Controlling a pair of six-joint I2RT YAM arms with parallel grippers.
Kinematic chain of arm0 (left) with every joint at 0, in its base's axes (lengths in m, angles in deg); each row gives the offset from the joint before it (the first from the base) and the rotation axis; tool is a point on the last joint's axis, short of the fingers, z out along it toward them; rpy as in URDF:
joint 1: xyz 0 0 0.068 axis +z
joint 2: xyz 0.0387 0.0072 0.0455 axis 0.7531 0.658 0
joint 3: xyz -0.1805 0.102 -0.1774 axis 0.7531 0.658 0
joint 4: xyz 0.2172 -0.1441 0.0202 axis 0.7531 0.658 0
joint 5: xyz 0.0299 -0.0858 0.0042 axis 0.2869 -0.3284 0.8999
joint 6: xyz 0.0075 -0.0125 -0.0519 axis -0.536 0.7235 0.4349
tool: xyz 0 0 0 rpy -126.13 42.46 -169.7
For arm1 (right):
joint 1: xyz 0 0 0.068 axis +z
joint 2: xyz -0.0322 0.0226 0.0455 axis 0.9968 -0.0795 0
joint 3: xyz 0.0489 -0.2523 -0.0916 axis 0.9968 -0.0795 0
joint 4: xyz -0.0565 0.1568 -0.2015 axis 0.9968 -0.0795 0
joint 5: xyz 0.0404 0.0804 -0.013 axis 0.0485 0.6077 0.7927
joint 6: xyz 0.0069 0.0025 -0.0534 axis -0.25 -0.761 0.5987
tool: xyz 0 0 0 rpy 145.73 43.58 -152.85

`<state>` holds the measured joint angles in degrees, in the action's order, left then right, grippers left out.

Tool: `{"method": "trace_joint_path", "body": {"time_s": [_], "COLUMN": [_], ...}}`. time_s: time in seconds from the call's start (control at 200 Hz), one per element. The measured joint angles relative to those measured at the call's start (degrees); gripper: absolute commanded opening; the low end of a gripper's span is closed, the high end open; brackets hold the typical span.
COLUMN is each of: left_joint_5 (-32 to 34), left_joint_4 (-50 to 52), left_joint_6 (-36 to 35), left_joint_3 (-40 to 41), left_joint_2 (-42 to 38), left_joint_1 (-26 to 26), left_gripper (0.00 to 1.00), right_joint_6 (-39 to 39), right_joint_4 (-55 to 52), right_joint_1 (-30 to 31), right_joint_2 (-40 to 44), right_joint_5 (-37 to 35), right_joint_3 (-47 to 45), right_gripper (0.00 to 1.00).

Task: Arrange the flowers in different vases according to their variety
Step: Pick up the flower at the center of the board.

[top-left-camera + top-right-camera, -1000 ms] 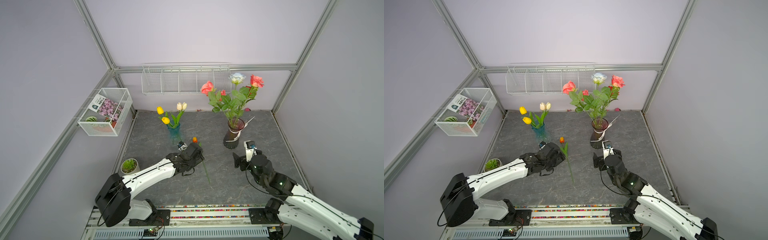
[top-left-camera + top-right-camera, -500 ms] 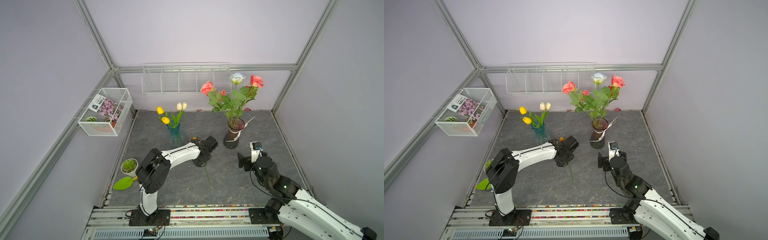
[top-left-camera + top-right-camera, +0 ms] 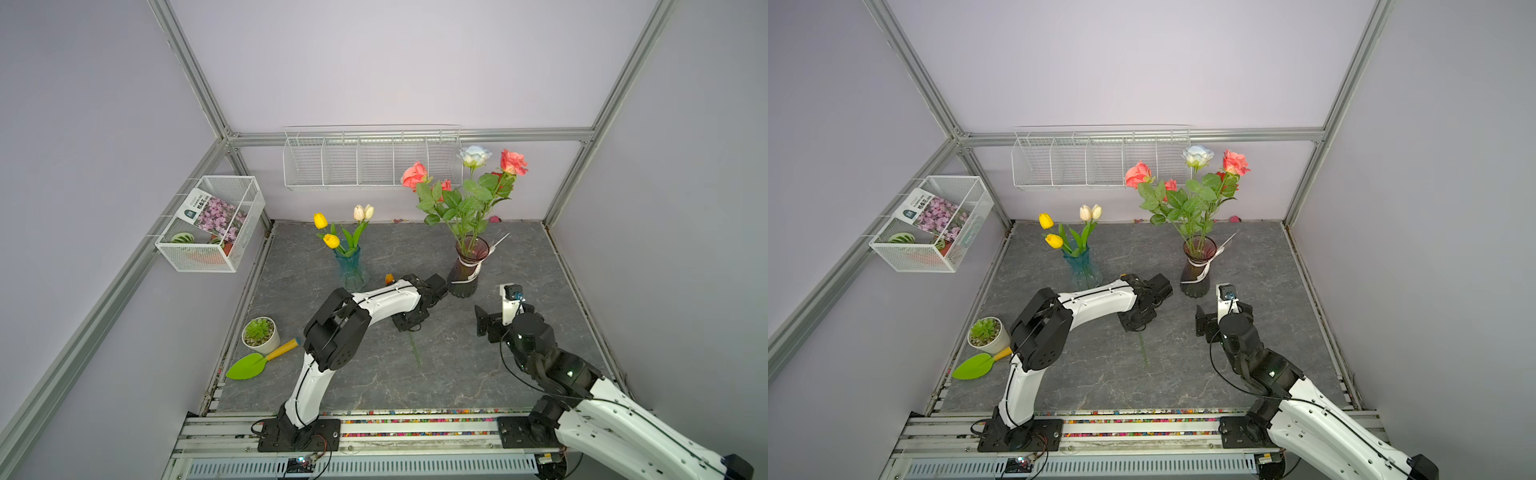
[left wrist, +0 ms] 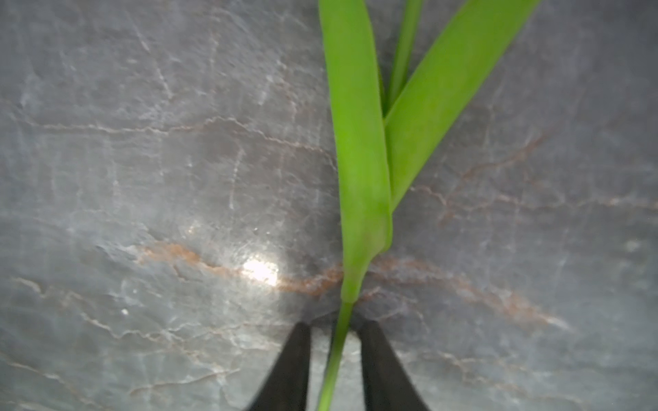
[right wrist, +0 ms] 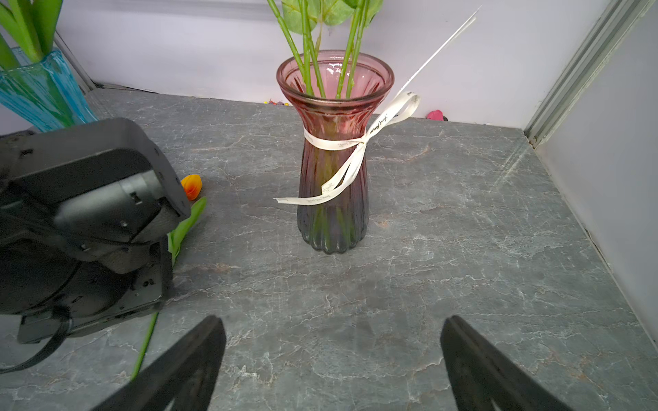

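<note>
An orange tulip (image 3: 389, 279) (image 5: 191, 186) lies on the grey slate floor, its stem (image 3: 415, 351) running toward the front. My left gripper (image 3: 409, 326) (image 4: 334, 325) points down over that stem (image 4: 338, 341). Its jaws straddle it closely, with a thin gap on each side. A teal vase (image 3: 351, 270) holds yellow and cream tulips (image 3: 345, 228). The maroon ribboned vase (image 3: 467, 270) (image 5: 334, 178) holds several roses (image 3: 463, 199). My right gripper (image 3: 486, 324) (image 5: 331, 320) stands wide open and empty in front of the maroon vase.
A succulent pot (image 3: 261, 334) and a green trowel (image 3: 249, 365) sit at the front left. A wire basket (image 3: 208, 224) hangs on the left wall and a wire shelf (image 3: 372, 158) on the back wall. Walls close in the floor on three sides.
My left gripper has moved right and down onto the tulip's stem, and its jaws have narrowed around it. The right arm drew back a little to the right.
</note>
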<state>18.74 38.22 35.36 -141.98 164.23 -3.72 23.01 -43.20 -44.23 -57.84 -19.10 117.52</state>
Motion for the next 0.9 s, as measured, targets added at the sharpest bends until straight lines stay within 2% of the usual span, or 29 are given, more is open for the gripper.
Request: {"method": "trace_joint_path", "body": {"time_s": [0.17, 0.47, 0.6, 0.77, 0.9], "left_joint_5": [1.4, 6.5, 10.1, 13.8, 18.0], "left_joint_4": [0.8, 3.6, 1.9, -6.8, -13.5], "left_joint_6": [-0.2, -2.0, -7.6, -19.7, -30.0], "left_joint_3": [-0.3, -0.3, -0.1, 2.5, 4.8], "left_joint_2": [0.3, -1.4, -8.1, -23.1, -31.2], "left_joint_1": [-0.3, -0.7, -1.1, -1.8, -1.9], "left_gripper": [0.0, 0.0, 0.0, 0.0, 0.0], "right_joint_6": [0.0, 0.0, 0.0, 0.0, 0.0], "right_joint_4": [0.0, 0.0, 0.0, 0.0, 0.0], "right_joint_1": [0.0, 0.0, 0.0, -0.1, -0.1], "right_joint_2": [0.1, 0.2, 0.2, 0.2, 0.1], "right_joint_5": [0.0, 0.0, 0.0, 0.0, 0.0], "right_joint_3": [0.0, 0.0, 0.0, 0.0, 0.0], "right_gripper": [0.99, 0.99, 0.99, 0.99, 0.99]}}
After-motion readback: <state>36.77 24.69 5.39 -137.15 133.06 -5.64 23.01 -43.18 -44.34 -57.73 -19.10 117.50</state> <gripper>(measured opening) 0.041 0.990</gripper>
